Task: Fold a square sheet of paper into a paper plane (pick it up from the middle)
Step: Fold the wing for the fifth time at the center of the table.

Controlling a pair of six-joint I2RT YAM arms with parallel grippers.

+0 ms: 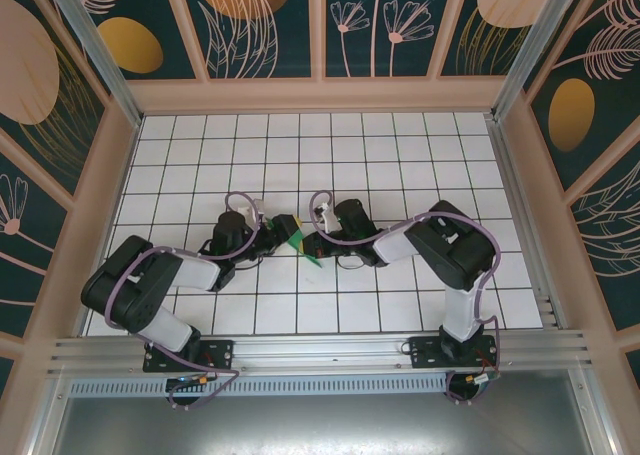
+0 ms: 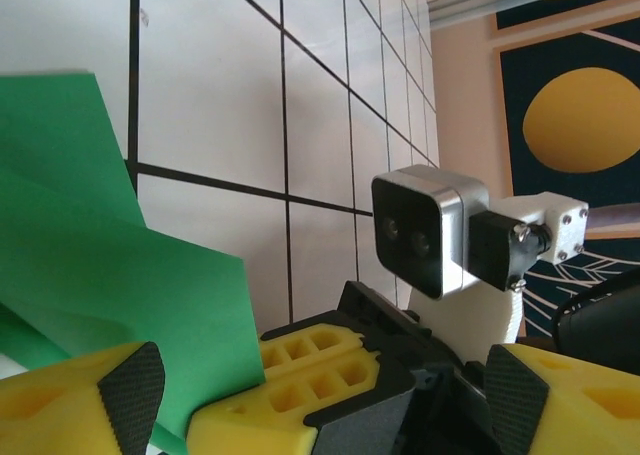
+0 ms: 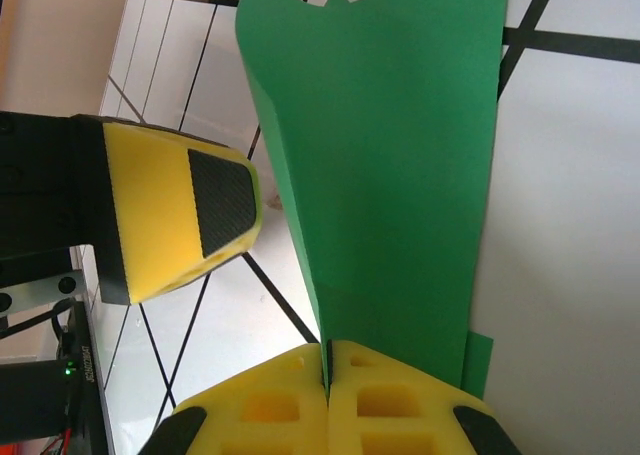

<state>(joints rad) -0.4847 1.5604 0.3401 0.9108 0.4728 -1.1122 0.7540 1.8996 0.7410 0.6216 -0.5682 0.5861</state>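
**Desk:** What sits nearest?

**Photographer:** A metal rail [image 1: 320,353] along the near edge of the white gridded surface [image 1: 400,155]. The left arm [image 1: 140,290] bends in from the left and the right arm [image 1: 450,255] from the right.

**Desk:** And where they meet?

**Photographer:** At mid-surface the two hands come tip to tip at the green paper [image 1: 308,255]. The right hand [image 1: 304,241] is clamped on it. Its wrist camera shows its two yellow fingers [image 3: 395,410] pressed together on the paper's [image 3: 390,175] near end. The folded sheet stretches away from them in overlapping layers, notched at its far edge. I cannot tell whether the paper touches the surface.

**Desk:** The left hand?

**Photographer:** The left hand [image 1: 284,229] stands wide, gripping nothing. Its own camera shows its fingers [image 2: 80,400] spread to either side of the right hand's tips, with the paper [image 2: 90,275] on the left and the right wrist's camera [image 2: 425,230] behind. From the right wrist, one left finger [image 3: 180,215] sits just beside the paper, daylight between them.

**Desk:** Beyond that?

**Photographer:** White tiles run to the far edge, then wall panels [image 1: 270,15] painted with flowers and orange discs.
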